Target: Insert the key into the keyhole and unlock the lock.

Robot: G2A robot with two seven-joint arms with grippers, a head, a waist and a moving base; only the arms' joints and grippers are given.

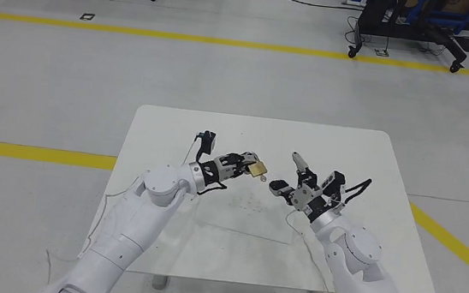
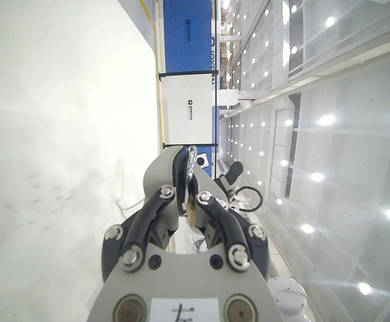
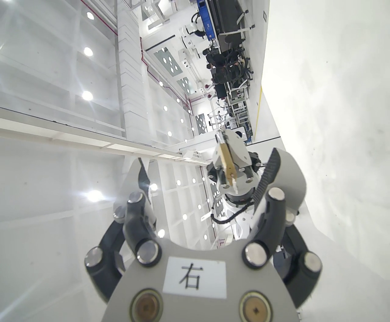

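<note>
A brass padlock (image 1: 255, 168) with a silver shackle (image 2: 192, 161) is held above the middle of the white table (image 1: 346, 150). My left gripper (image 1: 245, 165) is shut on its shackle, brass body (image 2: 191, 213) sticking out beside the fingers. Seen from the right wrist, the padlock (image 3: 227, 160) points its bottom end at my right gripper (image 3: 207, 170). A small pale piece (image 3: 234, 182) sticks out of that end; I cannot tell whether it is the key. My right gripper (image 1: 286, 172) hangs open a short way right of the lock, holding nothing.
The tabletop (image 2: 61, 91) under both arms is bare, with faint scuff marks (image 1: 250, 207). Yellow floor lines (image 1: 228, 41) and rolling racks (image 1: 410, 31) lie far beyond the table.
</note>
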